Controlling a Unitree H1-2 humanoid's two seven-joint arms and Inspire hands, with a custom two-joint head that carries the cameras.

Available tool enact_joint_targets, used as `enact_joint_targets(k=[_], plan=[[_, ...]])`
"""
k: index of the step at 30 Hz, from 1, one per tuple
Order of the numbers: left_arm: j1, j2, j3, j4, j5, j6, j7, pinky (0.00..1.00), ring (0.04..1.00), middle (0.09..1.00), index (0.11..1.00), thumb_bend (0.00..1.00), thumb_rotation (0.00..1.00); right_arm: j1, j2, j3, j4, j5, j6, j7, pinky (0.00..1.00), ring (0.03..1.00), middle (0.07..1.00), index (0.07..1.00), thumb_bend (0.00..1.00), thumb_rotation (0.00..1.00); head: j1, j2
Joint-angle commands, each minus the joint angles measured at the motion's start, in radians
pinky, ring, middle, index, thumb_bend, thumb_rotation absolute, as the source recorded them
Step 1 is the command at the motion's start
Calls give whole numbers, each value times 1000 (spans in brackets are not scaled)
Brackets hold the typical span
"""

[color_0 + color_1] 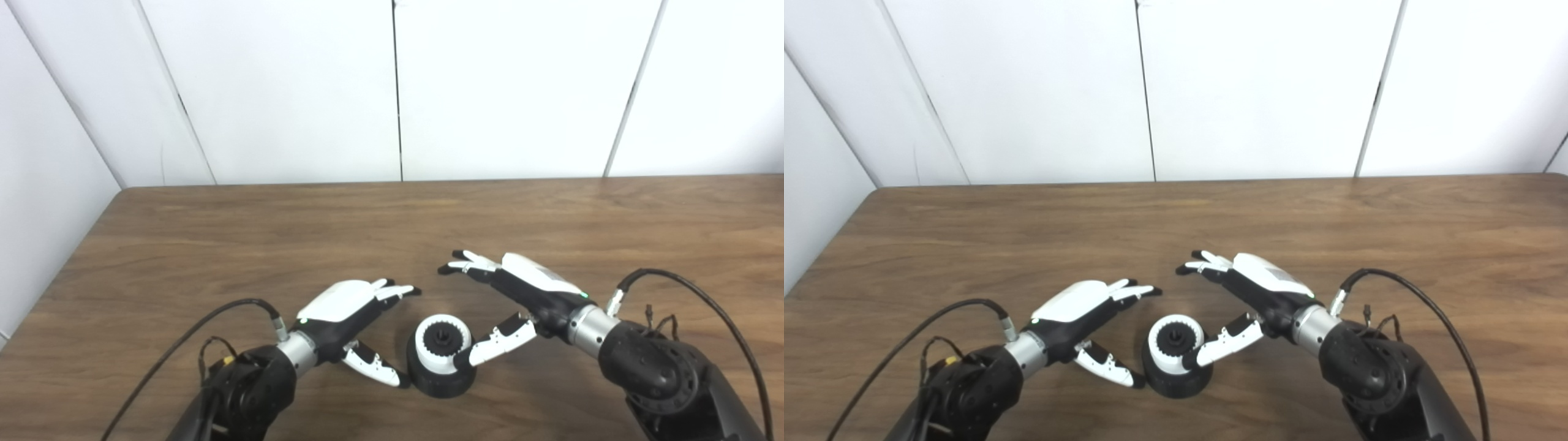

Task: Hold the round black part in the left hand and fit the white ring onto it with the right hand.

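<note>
The round black part (442, 380) stands on the table near the front middle, with the white ring (425, 352) seated on top of it. My left hand (352, 315) is open just left of the part, its thumb tip beside the part's black base. My right hand (520, 294) is open just right of it, its thumb tip touching the ring's right side and its fingers stretched out above and behind the part. Neither hand holds anything.
The wooden table (245, 245) stretches back to white wall panels. Its left edge runs diagonally along the left wall. Black cables loop from both wrists.
</note>
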Motion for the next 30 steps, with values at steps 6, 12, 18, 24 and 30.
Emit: enact_joint_targets(k=[6,12,18,24,30], plan=[[32,8,120,-4,-59,-41,149,885,998,987,960,875,498,-1,-7,-81,22,36,-25,-86,896,995,996,939,861,494,-3,0],[62,-13,189,-25,-120,22,171,891,1000,1000,990,802,646,18,-10,-142,78,88,-64,-155,888,998,1000,964,782,569,-2,-3],[74,-66,274,-22,-239,74,202,931,1000,1000,1000,668,808,42,41,-231,136,177,-76,-248,904,975,989,954,620,732,2,-6],[86,-176,384,-22,-400,97,295,959,992,1000,999,500,969,63,151,-342,180,315,-93,-363,854,915,934,897,489,774,1,-9],[93,-239,440,7,-499,74,364,998,1000,1000,1000,558,993,70,232,-416,204,444,-120,-421,860,917,936,909,575,754,-3,-9]])
